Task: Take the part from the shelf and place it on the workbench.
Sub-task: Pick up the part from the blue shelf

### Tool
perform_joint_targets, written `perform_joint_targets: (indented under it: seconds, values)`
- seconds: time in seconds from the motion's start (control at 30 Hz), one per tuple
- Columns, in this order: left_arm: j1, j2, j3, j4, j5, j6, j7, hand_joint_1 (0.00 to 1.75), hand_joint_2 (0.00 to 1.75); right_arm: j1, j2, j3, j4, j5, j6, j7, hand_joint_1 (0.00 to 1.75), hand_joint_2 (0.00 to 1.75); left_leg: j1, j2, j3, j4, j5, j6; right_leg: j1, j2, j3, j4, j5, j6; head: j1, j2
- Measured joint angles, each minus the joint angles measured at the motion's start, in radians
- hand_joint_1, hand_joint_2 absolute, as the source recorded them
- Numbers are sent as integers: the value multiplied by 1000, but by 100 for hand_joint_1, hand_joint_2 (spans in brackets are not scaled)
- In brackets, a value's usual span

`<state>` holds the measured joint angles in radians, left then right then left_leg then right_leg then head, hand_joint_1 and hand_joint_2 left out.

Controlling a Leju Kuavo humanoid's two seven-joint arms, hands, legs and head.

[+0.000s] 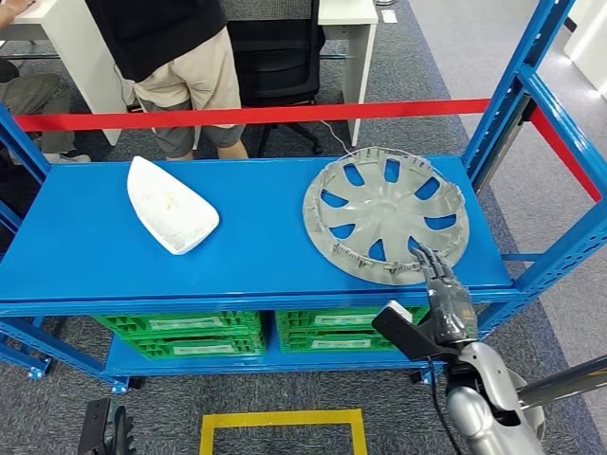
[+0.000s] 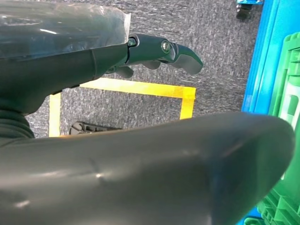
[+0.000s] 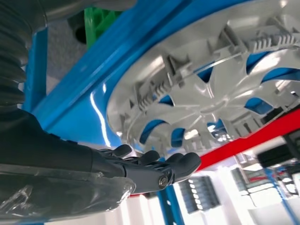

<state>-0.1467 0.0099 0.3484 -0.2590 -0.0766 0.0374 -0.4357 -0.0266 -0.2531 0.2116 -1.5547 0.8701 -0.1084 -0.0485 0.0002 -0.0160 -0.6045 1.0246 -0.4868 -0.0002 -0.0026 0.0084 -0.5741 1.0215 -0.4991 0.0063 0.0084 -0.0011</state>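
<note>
Fingers [image 1: 434, 268] of the right hand [image 1: 445, 299], spread and empty, reach the near rim of the hubcap [image 1: 385, 214] on the shelf [image 1: 85, 246].

Hidden and cropped parts

The near rim of the grey plastic spoked wheel cover [image 1: 386, 214] was masked by the right hand [image 1: 444, 294]; the green slatted plastic crates [image 1: 188, 332] were largely concealed beneath the blue metal shelf [image 1: 85, 237].

shelf [image 1: 93, 246]: bright blue
wheel cover [image 1: 386, 214]: grey, blue showing through its slots
curved part [image 1: 171, 206]: white
crates [image 1: 186, 332]: green
barrier tape [image 1: 250, 116]: red
floor tape [image 1: 283, 419]: yellow
carpet [image 1: 458, 57]: speckled grey
right hand [image 1: 445, 294]: dark grey
</note>
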Motion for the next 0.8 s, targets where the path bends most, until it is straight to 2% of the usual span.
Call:
perform_joint_targets:
  seconds: [0.17,0.37,0.8]
  values:
    - [3,0,12,0,3,-2,7,0,0,-36,-57,1,-2,-18,65,-22,0,175,0,0,0,0,0,0,0,0,0,0,0,0,0,0]
    - [3,0,25,0,2,-4,14,0,0,-105,-117,27,8,-10,142,0,0,175,0,0,0,0,0,0,0,0,0,0,0,0,0,0]
    - [-1,-2,42,0,-24,-8,38,0,0,-235,-159,154,141,28,188,18,0,175,0,0,0,0,0,0,0,0,0,0,0,0,0,0]
